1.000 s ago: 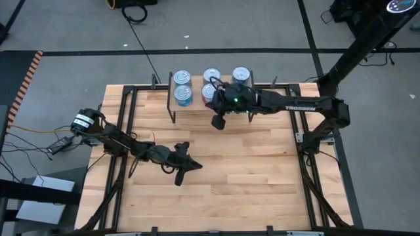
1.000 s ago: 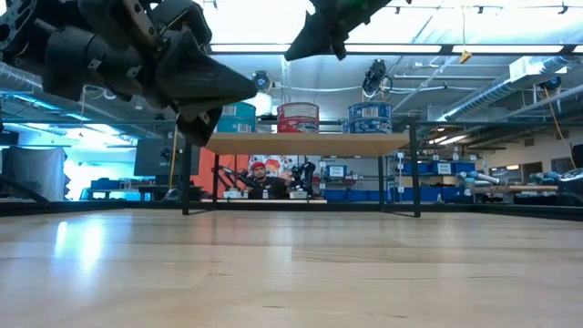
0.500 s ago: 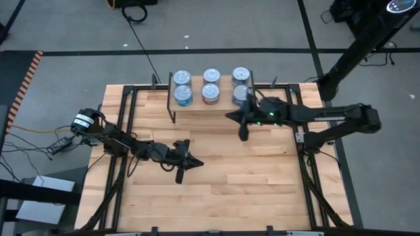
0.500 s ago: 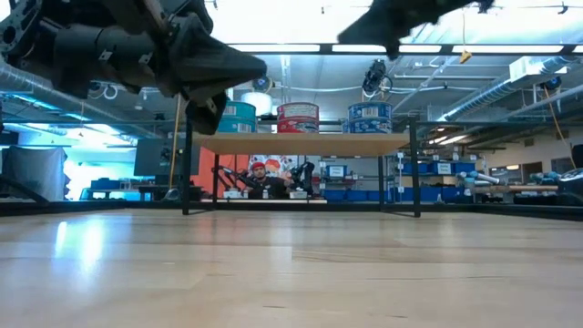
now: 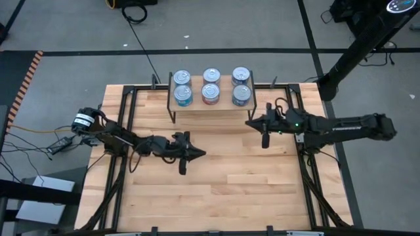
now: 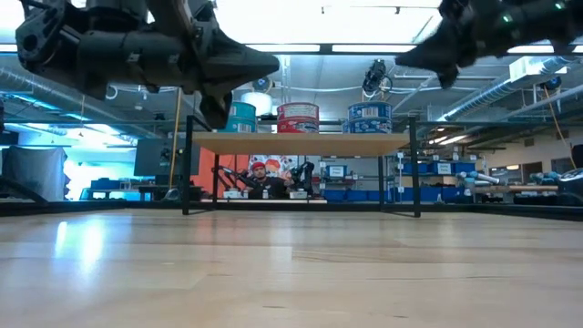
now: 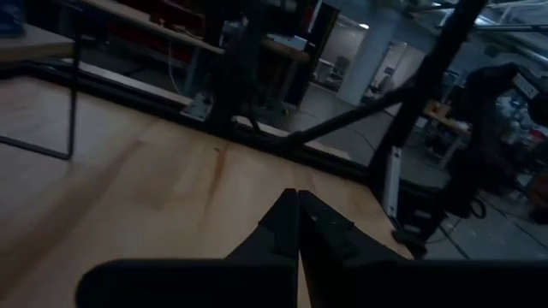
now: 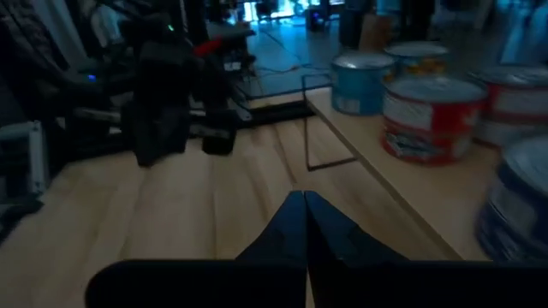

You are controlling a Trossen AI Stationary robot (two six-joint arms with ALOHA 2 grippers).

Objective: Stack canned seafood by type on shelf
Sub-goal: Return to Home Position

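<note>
The right gripper (image 5: 249, 122), fingers pressed together and empty, has drawn back from the shelf (image 5: 197, 108) toward the right edge of the table (image 5: 262, 190). The canned seafood (image 5: 210, 93) sits on the shelf. The left gripper (image 5: 199, 155) hovers mid-table, likewise closed.

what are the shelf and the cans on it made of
The shelf looks like a pale, matt wooden plank on thin black legs, probably painted metal. The cans seem to be metal: their tops shine silver. The coloured labels around the sides could be paper or print.

high: straight down | low: table-level | wrists: forward, seemingly low | shared: shelf (image 6: 305, 144)
</note>
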